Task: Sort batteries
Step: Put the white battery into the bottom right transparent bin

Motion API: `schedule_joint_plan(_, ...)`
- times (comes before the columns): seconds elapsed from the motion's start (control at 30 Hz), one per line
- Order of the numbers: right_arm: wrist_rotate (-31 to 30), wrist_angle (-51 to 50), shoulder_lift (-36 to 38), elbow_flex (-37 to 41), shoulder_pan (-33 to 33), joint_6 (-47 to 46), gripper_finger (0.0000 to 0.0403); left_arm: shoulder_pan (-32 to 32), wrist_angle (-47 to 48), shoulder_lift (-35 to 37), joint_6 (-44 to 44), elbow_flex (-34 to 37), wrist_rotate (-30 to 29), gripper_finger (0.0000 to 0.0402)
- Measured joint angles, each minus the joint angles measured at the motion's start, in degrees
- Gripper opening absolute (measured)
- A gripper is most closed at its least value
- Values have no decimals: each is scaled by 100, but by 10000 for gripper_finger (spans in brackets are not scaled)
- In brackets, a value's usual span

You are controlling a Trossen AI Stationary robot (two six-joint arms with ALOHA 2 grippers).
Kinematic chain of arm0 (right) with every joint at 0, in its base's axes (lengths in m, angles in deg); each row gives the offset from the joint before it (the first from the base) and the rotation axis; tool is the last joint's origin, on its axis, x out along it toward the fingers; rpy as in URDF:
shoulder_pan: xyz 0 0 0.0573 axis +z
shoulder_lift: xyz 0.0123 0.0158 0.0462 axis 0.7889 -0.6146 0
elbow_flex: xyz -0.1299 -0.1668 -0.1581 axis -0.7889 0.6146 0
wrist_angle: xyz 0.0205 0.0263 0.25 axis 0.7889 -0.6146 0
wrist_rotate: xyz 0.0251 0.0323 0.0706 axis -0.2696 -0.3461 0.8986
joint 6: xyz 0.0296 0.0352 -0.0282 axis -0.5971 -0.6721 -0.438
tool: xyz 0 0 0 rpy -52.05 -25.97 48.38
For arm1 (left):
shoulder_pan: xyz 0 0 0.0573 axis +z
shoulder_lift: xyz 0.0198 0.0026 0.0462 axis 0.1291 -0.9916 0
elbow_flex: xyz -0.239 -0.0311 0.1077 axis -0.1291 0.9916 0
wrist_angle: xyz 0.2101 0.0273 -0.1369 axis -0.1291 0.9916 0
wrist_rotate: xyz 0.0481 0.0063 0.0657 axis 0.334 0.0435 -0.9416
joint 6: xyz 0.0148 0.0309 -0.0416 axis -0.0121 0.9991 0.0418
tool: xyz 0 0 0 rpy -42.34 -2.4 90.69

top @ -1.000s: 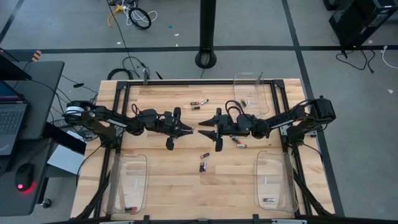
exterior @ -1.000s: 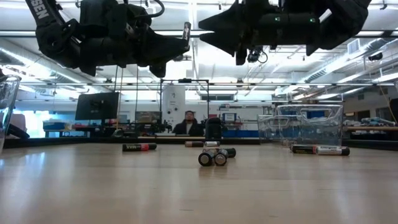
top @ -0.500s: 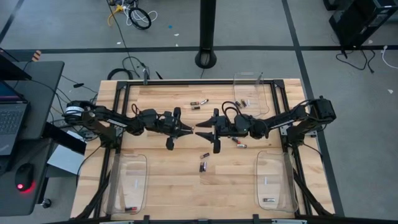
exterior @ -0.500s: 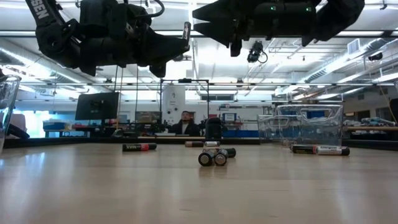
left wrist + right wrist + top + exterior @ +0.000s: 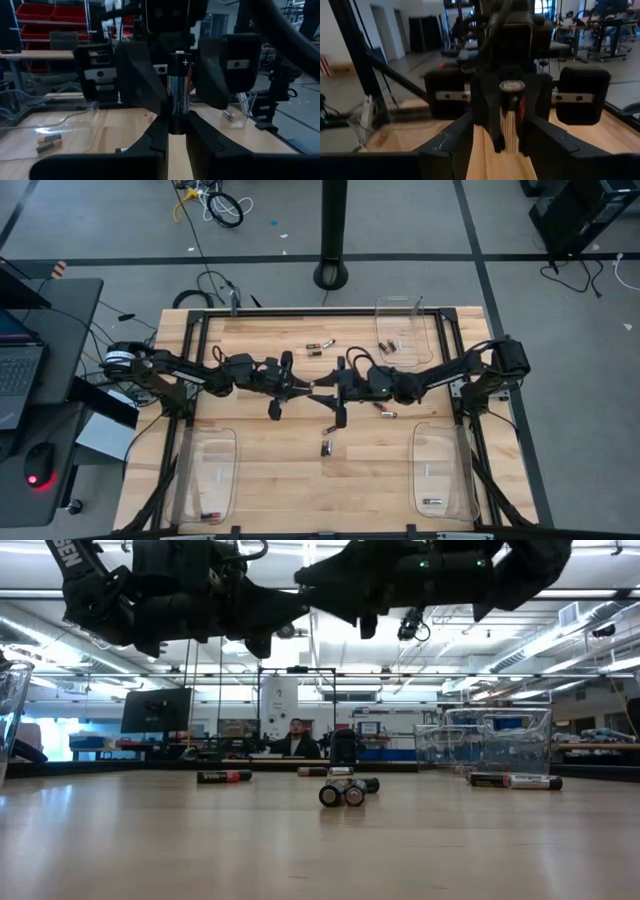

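Observation:
My left gripper [image 5: 306,387] is shut on a black battery [image 5: 178,85] that stands upright, plus end up, high above the table's middle. My right gripper [image 5: 320,387] faces it from the table's right. It is open, with one finger on either side of that battery [image 5: 512,107], and I see no touch. Both grippers hang level above the table in the low view, left [image 5: 290,608] and right [image 5: 305,580]. Other batteries lie on the wood: three far off, three [image 5: 341,794] near the middle, and two [image 5: 386,413] under the right arm. My left gripper pinches the battery's lower half [image 5: 178,122] between its two fingers [image 5: 155,139]. The fingers come level from the table's left and lie across the battery. It stands upright, lifted clear of the table, its plus end above the fingers.
A clear tray [image 5: 408,330] stands at the far right with small batteries in it. Two more clear trays lie near the front edge, one at the left [image 5: 205,472] and one at the right [image 5: 442,472]. A person sits in the room beyond the table.
My right gripper has gone toward the table's left, up to my left gripper, and its open fingers now flank the held battery. The battery has kept its place.

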Motion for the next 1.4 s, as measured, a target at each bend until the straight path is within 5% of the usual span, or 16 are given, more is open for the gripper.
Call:
schedule_joint_plan(1.1, -134, -387, 347, -101, 41, 255, 178, -153, 117, 0, 209, -5, 24, 46)
schedule_joint_plan(1.4, -67, -487, 345, -98, 52, 257, 140, -153, 110, -2, 211, -2, 24, 46)
